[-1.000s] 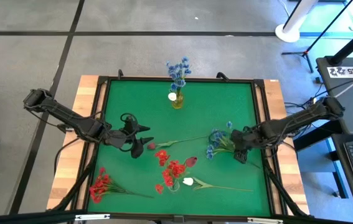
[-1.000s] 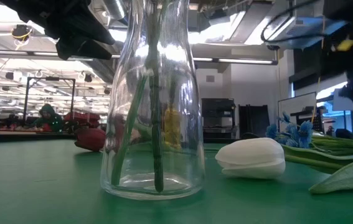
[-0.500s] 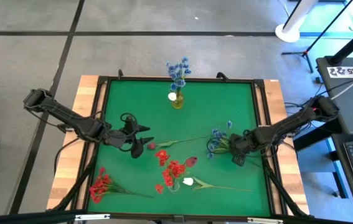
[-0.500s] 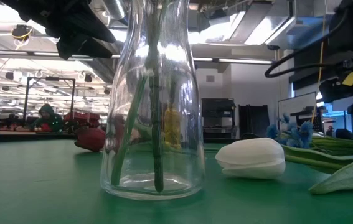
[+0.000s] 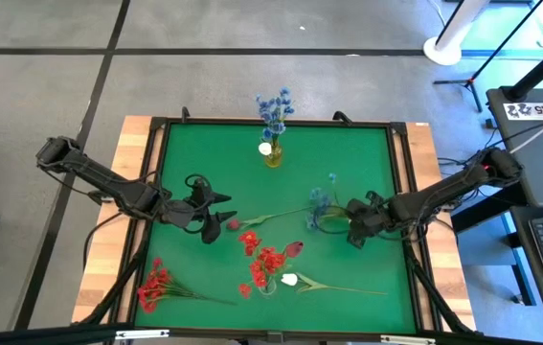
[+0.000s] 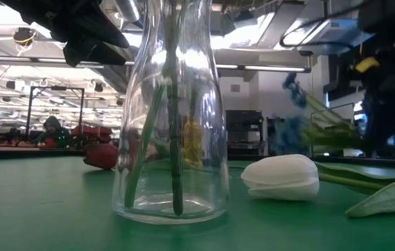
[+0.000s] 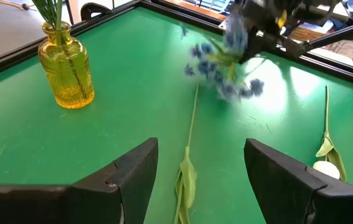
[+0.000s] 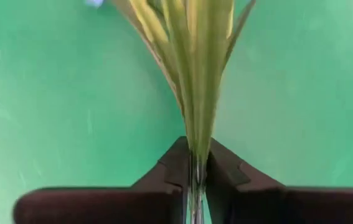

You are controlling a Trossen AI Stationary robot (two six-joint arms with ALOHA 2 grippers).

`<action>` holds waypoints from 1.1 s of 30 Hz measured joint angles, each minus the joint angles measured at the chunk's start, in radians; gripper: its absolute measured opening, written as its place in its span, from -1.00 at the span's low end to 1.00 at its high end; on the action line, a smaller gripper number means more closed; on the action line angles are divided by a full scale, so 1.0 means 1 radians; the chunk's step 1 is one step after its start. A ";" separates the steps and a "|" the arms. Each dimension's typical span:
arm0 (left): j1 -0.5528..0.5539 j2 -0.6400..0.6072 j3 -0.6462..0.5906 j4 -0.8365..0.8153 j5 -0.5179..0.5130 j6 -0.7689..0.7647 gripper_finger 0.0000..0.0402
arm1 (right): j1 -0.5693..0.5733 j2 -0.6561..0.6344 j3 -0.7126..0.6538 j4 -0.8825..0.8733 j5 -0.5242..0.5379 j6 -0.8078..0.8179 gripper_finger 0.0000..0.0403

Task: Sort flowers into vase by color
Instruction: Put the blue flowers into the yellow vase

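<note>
My right gripper (image 5: pixel 355 230) is shut on a bunch of blue flowers (image 5: pixel 321 202), raised over the right half of the green mat; its heads show blurred in the low view (image 6: pixel 293 115) and the left wrist view (image 7: pixel 223 65). My left gripper (image 5: pixel 220 216) hovers open over the left-centre of the mat, beside a dark red bud stem (image 5: pixel 252 221) that lies flat. A yellow vase (image 5: pixel 271 153) at the far side holds blue flowers and a white bud. A clear vase (image 6: pixel 173 139) near the front holds red flowers (image 5: pixel 267 261). My right gripper pinches the blue bunch by its green stalks (image 8: pixel 195 140), several together, between its two fingers (image 8: pixel 229 177). The fingers come from the table's right. The bunch is lifted clear of the mat, its stalks fanning out ahead of the fingers toward the table's left.
A white tulip (image 5: pixel 290 280) lies by the clear vase, stem trailing right (image 6: pixel 281 178). A loose red bunch (image 5: pixel 156 285) lies on the near half. A raised black frame (image 5: pixel 397 182) borders the mat.
My right gripper has moved toward the table's left and closed on the blue bunch. The bunch lay on the mat a second ago and now hangs clear of it, nearer the centre.
</note>
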 joint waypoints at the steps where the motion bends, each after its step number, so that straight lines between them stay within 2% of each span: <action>1: 0.000 0.000 0.000 0.000 0.000 0.000 0.16 | 0.000 -0.017 0.011 -0.017 0.016 -0.002 -0.83; 5: 0.000 0.000 0.000 0.000 0.000 0.003 0.16 | 0.000 -0.107 0.067 -0.022 0.134 -0.046 -0.95; 9: 0.000 0.000 0.000 0.001 -0.011 0.004 0.16 | 0.000 -0.225 0.112 0.087 0.353 -0.145 -0.91; 13: 0.000 0.000 0.000 0.009 -0.016 0.005 0.16 | -0.001 -0.344 0.092 0.419 0.506 -0.403 -0.96; 15: 0.000 0.000 0.000 0.011 -0.017 0.008 0.16 | -0.021 -0.382 0.058 0.646 0.518 -0.567 -0.96; 17: 0.000 0.000 0.000 0.031 -0.017 0.019 0.16 | -0.064 -0.396 0.015 0.874 0.439 -0.715 -0.95; 20: 0.000 0.000 0.000 0.071 -0.018 0.050 0.16 | -0.166 -0.390 -0.048 1.153 0.196 -0.855 -0.95; 22: 0.000 0.000 0.000 0.106 -0.019 0.080 0.16 | -0.257 -0.364 -0.074 1.293 0.017 -0.878 -0.96; 24: 0.000 0.000 0.000 0.145 -0.026 0.113 0.16 | -0.349 -0.329 -0.097 1.378 -0.116 -0.894 -0.96; 31: 0.028 0.000 0.000 0.172 -0.103 0.176 0.16 | -0.616 -0.092 -0.107 1.728 -0.435 -0.855 -0.96; 33: 0.057 0.000 0.000 0.153 -0.128 0.176 0.16 | -0.670 -0.010 -0.107 1.833 -0.497 -0.842 -0.96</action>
